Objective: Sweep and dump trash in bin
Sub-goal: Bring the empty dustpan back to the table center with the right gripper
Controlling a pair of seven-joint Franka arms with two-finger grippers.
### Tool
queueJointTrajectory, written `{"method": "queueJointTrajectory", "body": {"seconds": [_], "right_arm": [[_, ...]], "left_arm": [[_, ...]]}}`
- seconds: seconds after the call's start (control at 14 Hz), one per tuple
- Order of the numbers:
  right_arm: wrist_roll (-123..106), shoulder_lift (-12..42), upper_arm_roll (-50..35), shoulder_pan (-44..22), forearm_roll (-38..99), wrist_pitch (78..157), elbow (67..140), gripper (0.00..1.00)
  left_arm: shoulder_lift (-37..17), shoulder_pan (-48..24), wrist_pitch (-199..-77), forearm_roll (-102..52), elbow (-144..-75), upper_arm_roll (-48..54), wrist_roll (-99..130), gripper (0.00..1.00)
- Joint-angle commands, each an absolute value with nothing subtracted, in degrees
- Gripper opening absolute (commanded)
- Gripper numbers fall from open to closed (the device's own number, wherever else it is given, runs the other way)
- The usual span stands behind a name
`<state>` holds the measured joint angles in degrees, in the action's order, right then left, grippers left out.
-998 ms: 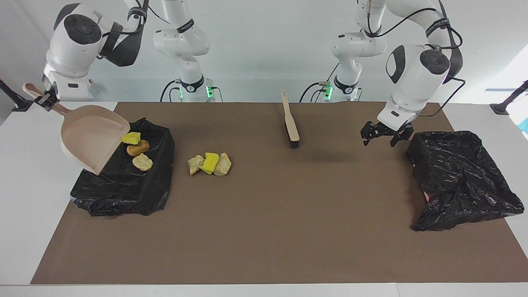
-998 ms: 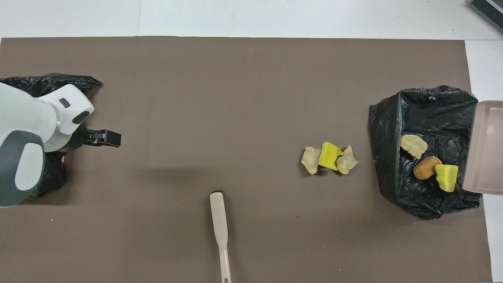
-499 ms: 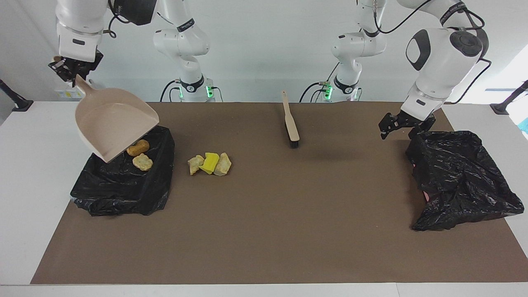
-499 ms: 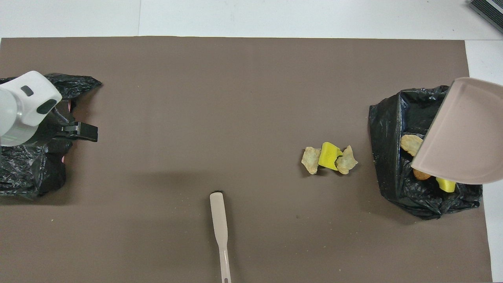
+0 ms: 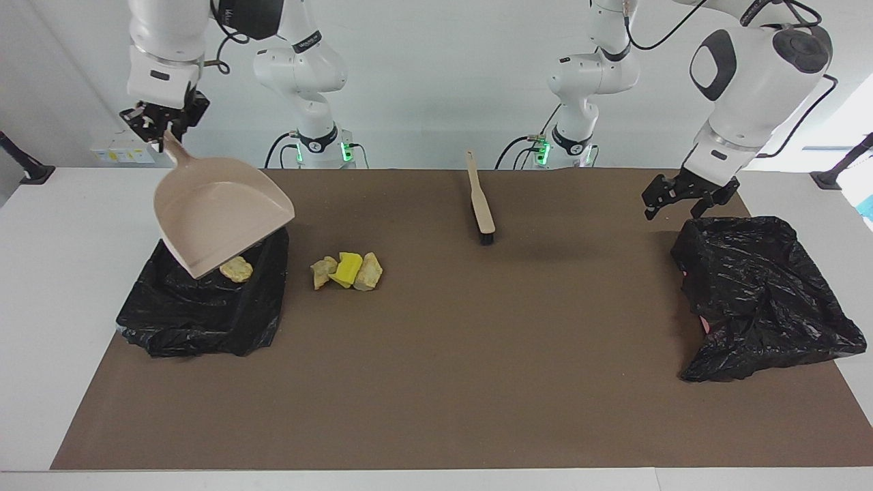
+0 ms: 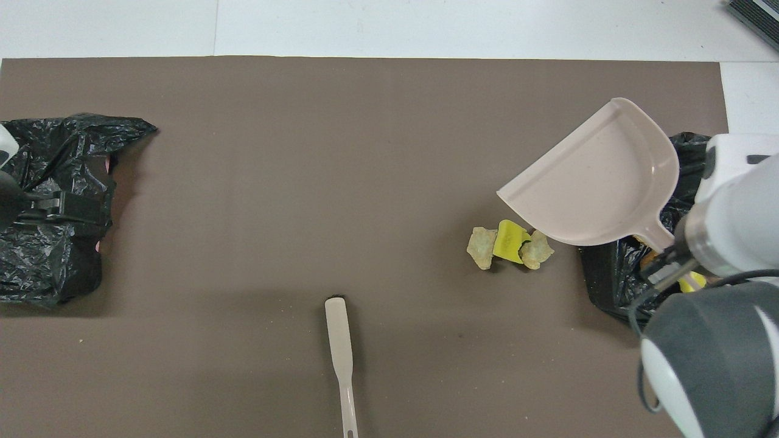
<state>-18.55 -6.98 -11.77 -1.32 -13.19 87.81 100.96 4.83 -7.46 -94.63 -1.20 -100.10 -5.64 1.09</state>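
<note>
Above the bin at the right arm's end of the surface, the right pincer (image 5: pixel 166 123) is kept clamped on the handle of the dustpan (image 5: pixel 218 211), which hangs from it with its mouth tipped downward. Over the last second the pan has been swung up from a slanted pour and carried toward the middle of the surface, and nothing is seen in it now; its load has been dropped. One pale chunk (image 5: pixel 236 270) is seen lying in the black-lined bin (image 5: pixel 204 307) just under the pan's lip, while the other dumped pieces are probably hidden by the pan in the facing view. The rest of the trash (image 5: pixel 347 271), three pieces bunched together, lies on the brown mat (image 5: pixel 436 382) beside the bin, not yet swept. The brush (image 5: pixel 480 201) is left untouched near the robots. The left pincer (image 5: pixel 689 198), its fingers spread wide and empty, has been drawn back and raised near the second black bag (image 5: pixel 764 293). A second sweep is judged to be needed.
</note>
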Motion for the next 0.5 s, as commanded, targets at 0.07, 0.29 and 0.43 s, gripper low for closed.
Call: {"method": "queueJointTrajectory", "body": {"seconds": [0.07,0.29,0.43], "right_arm": [[2.0,3.7,-11.5,-9.6,-7.9,91.6,95.2,0.0],[20.2,17.5,-11.6,-17.6,-7.7,96.0,83.6,0.0],[28.0,23.2,-11.6,-20.3,-6.2,102.6,80.3,0.0]], "left_arm": [[4.0,-8.5,-88.5,-0.3,-94.4,-6.8,1.0,1.0],[3.1,-7.7,-88.0,-0.3,-93.9,-6.7,0.9,1.0],[2.7,-6.5,-86.4,-0.5,-92.6,-6.2,0.9,1.0]]}}
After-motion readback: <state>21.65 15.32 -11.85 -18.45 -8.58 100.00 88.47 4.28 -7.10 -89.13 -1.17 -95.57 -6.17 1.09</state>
